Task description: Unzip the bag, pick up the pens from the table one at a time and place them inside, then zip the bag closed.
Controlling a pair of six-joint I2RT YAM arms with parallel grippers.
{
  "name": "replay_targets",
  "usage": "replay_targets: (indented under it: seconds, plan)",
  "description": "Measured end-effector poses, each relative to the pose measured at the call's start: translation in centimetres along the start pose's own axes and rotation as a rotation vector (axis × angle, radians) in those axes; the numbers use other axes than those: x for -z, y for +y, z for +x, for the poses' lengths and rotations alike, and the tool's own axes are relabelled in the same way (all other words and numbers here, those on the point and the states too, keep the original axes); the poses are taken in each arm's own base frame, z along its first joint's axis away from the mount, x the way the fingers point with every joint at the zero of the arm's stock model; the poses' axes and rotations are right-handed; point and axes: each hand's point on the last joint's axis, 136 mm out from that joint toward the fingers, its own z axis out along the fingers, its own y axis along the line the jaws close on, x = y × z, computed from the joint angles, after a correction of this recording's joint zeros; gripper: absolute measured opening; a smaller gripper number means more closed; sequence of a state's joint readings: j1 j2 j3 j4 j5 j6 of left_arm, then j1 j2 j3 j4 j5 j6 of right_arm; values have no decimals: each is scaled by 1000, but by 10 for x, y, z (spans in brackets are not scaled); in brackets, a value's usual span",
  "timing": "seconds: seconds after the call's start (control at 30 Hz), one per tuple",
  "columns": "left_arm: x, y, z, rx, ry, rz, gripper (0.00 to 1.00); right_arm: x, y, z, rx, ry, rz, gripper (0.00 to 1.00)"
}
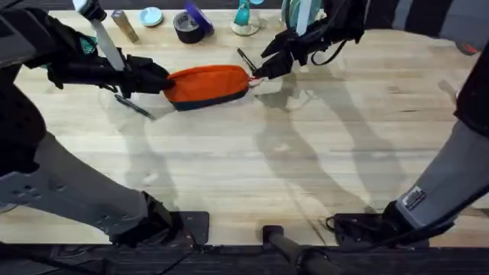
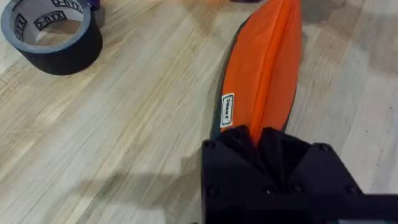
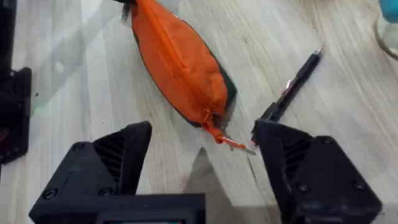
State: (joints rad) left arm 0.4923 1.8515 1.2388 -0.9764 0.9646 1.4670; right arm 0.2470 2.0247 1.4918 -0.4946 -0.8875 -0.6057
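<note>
1. Overhead view: the left gripper [image 1: 157,79] reaches in from the desk's left side, and its black fingers are clamped on the left end of the bag [image 1: 208,83].
2. Left wrist view: the same left gripper [image 2: 264,146] pinches the bag's [image 2: 264,68] near end along the top seam, and a small white label sits on the fabric just beside the fingers. The orange pouch stretches away from the gripper across the desk [image 2: 124,137].
3. Right wrist view: the right gripper [image 3: 202,165] hangs over the bag's other end with its two fingers spread wide apart, holding nothing. The orange zipper pull [image 3: 227,142] sticks out above the wood between those fingers, and the zipper looks closed along the bag's [image 3: 177,59] top.
4. Overhead view: the right gripper [image 1: 267,67] is just beside the bag's right end, near the far edge of the desk [image 1: 252,176].
5. One pen [image 3: 292,87] lies on the wood just beside the bag's right end, close to the right gripper; overhead it shows as a dark stick [image 1: 246,59] behind that end.
6. A second pen [image 1: 134,106] lies on the desk just in front of the left gripper, near the bag's left end.
7. A roll of dark tape [image 2: 53,34] sits farther off, toward the far edge.
</note>
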Motion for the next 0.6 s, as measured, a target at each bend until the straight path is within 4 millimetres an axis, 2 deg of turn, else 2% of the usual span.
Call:
replay_targets:
  seconds: [0.13,0.4,0.6]
  plan:
    - [0,0,0,1,0,1,42,-4,0,3,12,7,-8,995]
    - [0,-1,0,3,1,2,42,-22,-8,27,-36,44,-35,995]
    - [0,-1,0,3,1,2,42,-28,-3,27,-17,51,-49,995]
